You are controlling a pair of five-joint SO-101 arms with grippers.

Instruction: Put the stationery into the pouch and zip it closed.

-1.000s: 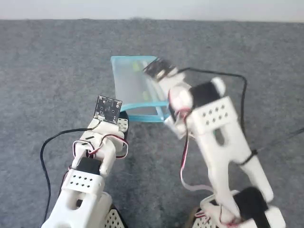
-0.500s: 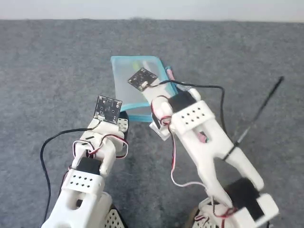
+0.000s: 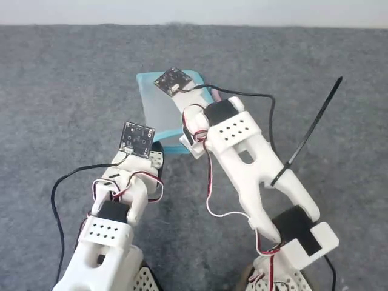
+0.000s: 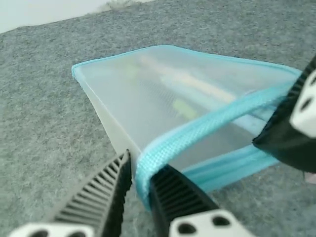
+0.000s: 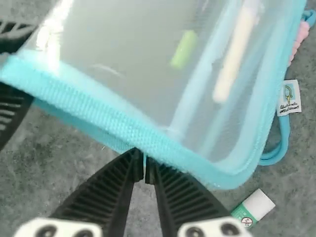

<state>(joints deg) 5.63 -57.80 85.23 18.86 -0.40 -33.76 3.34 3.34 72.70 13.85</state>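
Right wrist view: one pouch, one white-capped stick (outside).

Stationery in pouch; pouch on table; left tool, right tool at pouch's near edge.

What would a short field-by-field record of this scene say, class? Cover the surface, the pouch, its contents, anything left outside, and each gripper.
surface: table, grey and carpet-like
pouch: translucent with teal trim, lying on the table
inside: green item and pale stick, seen through the wall
outside: white-and-green tube, on the table beside the pouch
left gripper: shut on the pouch's teal edge near a corner
right gripper: shut at the teal zip edge
zip: cannot tell how far closed
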